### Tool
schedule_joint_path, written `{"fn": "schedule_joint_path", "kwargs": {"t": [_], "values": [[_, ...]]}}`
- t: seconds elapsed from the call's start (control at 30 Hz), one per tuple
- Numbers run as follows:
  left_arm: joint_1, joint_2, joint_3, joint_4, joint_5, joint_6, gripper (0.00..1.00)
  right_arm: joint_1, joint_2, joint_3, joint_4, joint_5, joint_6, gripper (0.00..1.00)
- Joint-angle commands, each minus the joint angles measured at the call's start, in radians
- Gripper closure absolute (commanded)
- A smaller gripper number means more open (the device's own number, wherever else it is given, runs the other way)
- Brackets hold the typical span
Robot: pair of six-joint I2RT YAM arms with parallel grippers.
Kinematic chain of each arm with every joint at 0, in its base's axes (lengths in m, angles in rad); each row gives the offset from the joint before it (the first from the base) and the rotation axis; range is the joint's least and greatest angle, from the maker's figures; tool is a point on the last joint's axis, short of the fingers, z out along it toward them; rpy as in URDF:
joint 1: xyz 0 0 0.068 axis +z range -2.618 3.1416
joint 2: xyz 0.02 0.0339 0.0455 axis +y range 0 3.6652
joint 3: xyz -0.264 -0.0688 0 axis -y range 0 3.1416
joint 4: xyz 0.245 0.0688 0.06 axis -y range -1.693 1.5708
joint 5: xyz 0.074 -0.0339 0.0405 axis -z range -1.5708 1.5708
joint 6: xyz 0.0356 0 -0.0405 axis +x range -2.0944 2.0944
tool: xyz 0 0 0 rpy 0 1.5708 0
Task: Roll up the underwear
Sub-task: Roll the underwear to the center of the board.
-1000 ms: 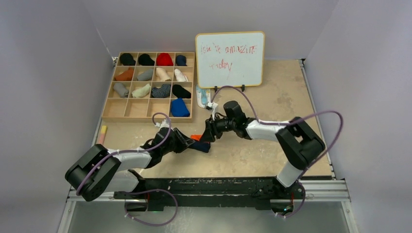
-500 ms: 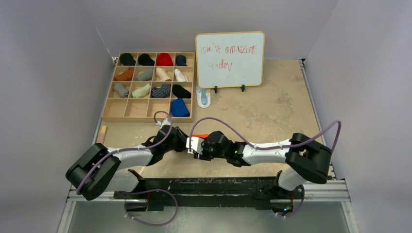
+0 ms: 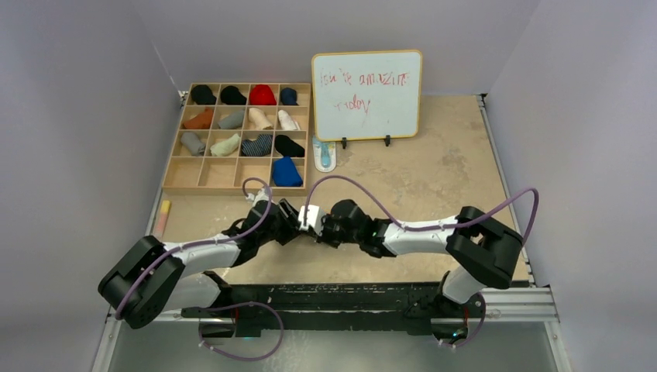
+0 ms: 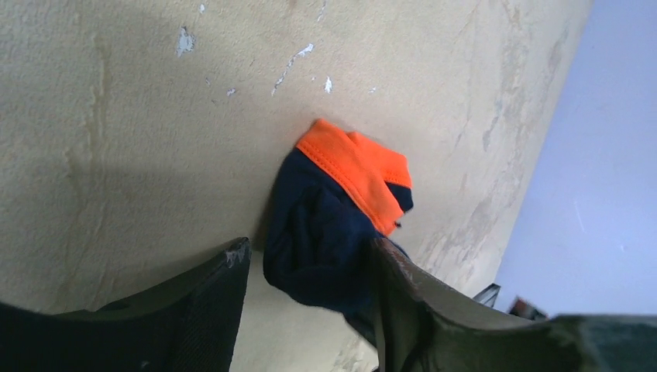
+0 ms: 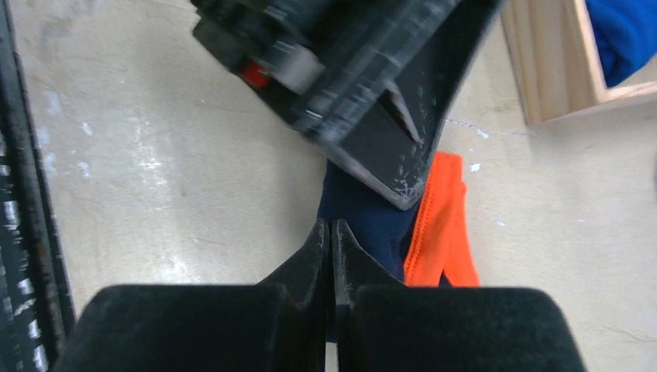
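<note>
The underwear, navy with an orange trim [image 4: 325,232], lies bunched on the tan table. My left gripper [image 4: 308,248] is open around it, and the cloth touches the right-hand finger [image 4: 403,287]. The same underwear [image 5: 372,217] shows just beyond the tips of my right gripper [image 5: 331,231], which is shut with its tips at the cloth's left edge. Whether a fold is pinched there is unclear. From above, the left gripper [image 3: 292,223] and the right gripper [image 3: 318,228] meet tip to tip and hide the underwear.
A wooden divider tray [image 3: 175,175] holding several rolled garments stands at the back left; its corner [image 5: 554,77] shows close by. A whiteboard [image 3: 366,93] stands behind, with a small blue-white object [image 3: 324,155] at its foot. A pale stick [image 3: 163,215] lies at the left edge.
My right arm shifted a little beside the left gripper. Its jaws have shut. The left gripper's jaws have opened, and the orange trim is now covered from above.
</note>
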Motion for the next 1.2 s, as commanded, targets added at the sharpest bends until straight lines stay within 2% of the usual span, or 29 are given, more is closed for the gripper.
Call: {"fn": "schedule_joint_path", "kwargs": {"t": [0.0,0.2,0.5,0.6,0.73,0.83,0.87,1.0,1.07,1.17], "values": [[-0.006,-0.077,-0.038,0.014,-0.006,0.023,0.42,-0.149,0.023,0.002,-0.046,-0.372,0.250,1.00],[-0.006,-0.135,-0.097,0.072,-0.007,0.026,0.35,-0.256,0.058,-0.024,0.103,-0.575,0.436,1.00],[-0.005,0.031,0.008,0.093,-0.020,0.034,0.35,-0.261,0.091,0.002,0.059,-0.558,0.403,1.00],[-0.006,0.066,0.025,0.093,-0.030,0.021,0.48,-0.262,0.094,0.005,0.045,-0.544,0.397,1.00],[-0.005,0.086,0.027,0.085,-0.041,0.017,0.75,-0.262,0.090,0.005,0.042,-0.527,0.393,1.00],[-0.006,0.086,0.032,0.065,-0.042,0.018,0.86,-0.261,0.073,0.007,0.035,-0.507,0.375,1.00],[-0.006,0.086,0.036,0.057,-0.042,0.018,0.88,-0.261,0.064,0.016,0.025,-0.492,0.356,0.98],[-0.005,0.090,0.059,0.027,-0.037,0.018,0.96,-0.248,-0.015,0.015,-0.029,-0.453,0.265,0.74],[-0.006,0.096,0.068,0.016,-0.030,0.018,0.99,-0.222,-0.081,-0.025,-0.019,-0.379,0.180,0.58],[-0.005,0.109,0.080,0.013,-0.012,0.016,1.00,-0.172,-0.155,-0.089,0.029,-0.263,0.046,0.44]]}}
